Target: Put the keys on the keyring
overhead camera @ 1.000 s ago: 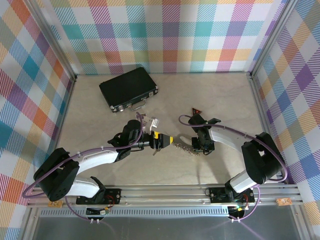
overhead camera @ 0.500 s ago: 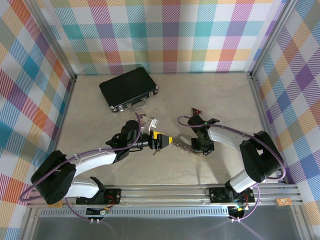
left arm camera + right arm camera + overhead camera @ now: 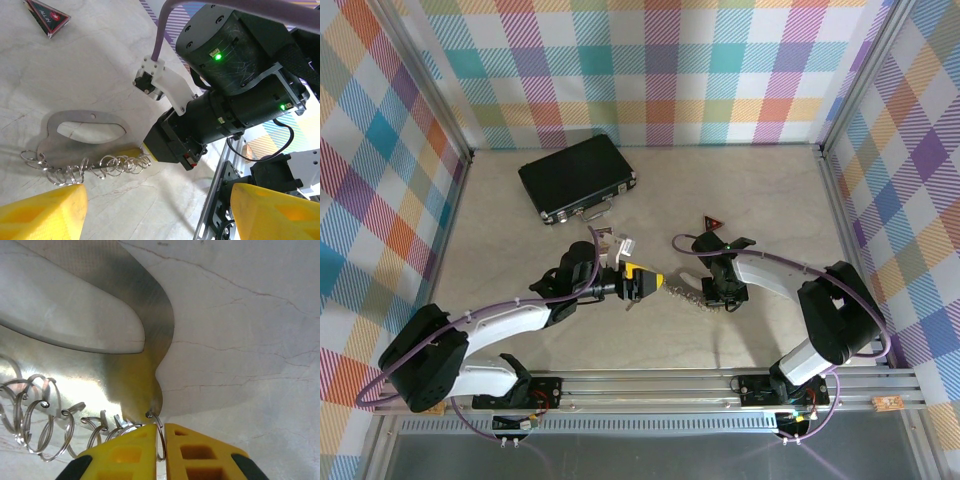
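Over the last second the right gripper (image 3: 161,435) has been brought together. Its yellow fingers are now pressed on the thin wire of the end ring (image 3: 159,421), which is seen pinched between them in the right wrist view. The keyring (image 3: 75,149), a flat metal plate with a cut-out and a row of small rings along one edge, lies on the bench (image 3: 770,190) directly ahead of that gripper. It seems to have been left where it lay while the grip was taken. The left gripper (image 3: 645,283) is held on the far side of the keyring, facing the right one, with its fingers (image 3: 45,212) spread wide and nothing seen between them. That arm has been shifted only slightly in the same time. A small object (image 3: 631,303) just below the left gripper may be the key, but it is too small in the top view to be named with confidence. Beyond the right gripper a dark red triangular piece (image 3: 47,17) lies untouched, and a black case (image 3: 578,178) rests well behind the left gripper. The task is judged to be at an early stage. One ring has been secured, so the keyring can be steadied or the ring prised open, but no key has been threaded yet. A key would have to be picked up by the free gripper, and the thin wire could slip from so narrow a pinch.
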Robot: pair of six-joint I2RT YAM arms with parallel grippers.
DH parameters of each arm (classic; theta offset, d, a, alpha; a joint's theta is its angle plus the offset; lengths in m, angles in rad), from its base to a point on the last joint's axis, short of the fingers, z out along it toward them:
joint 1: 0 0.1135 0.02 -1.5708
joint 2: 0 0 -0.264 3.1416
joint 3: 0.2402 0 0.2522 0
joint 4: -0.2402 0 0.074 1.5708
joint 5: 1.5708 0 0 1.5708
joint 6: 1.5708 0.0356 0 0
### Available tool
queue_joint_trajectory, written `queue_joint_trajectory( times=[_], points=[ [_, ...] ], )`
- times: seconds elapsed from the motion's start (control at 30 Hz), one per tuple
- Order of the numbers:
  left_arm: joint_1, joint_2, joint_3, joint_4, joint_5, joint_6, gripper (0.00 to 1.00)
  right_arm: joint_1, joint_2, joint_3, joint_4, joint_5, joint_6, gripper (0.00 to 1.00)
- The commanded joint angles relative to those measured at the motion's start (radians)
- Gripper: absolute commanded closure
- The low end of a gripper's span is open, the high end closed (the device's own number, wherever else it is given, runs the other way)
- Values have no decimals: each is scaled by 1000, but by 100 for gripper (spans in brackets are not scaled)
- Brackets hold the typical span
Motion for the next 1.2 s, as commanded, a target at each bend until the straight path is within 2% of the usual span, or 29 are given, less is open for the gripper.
queue_joint_trajectory(
  times=[0.0, 0.4, 0.53, 0.7, 0.93, 1.17],
  points=[
    [14, -19, -16, -15, -13, 27, 25, 8, 6, 25, -32, 18, 2, 90],
    [15, -57, -10, -59, -19, 59, 25, 39, -27, 38, -34, 36, -17, 100],
    [16, -91, 14, -93, -3, 88, 26, 75, -101, 70, -56, 82, -55, 100],
    [15, -137, 57, -143, 19, 125, 26, 110, -238, 109, -38, 76, -141, 100],
    [15, -223, 103, -192, 68, 186, 27, 137, -465, 110, 97, -65, -319, 100],
    [12, -306, 112, -155, 141, 200, 30, 158, -578, 117, 190, -266, -472, 100]
  ],
)
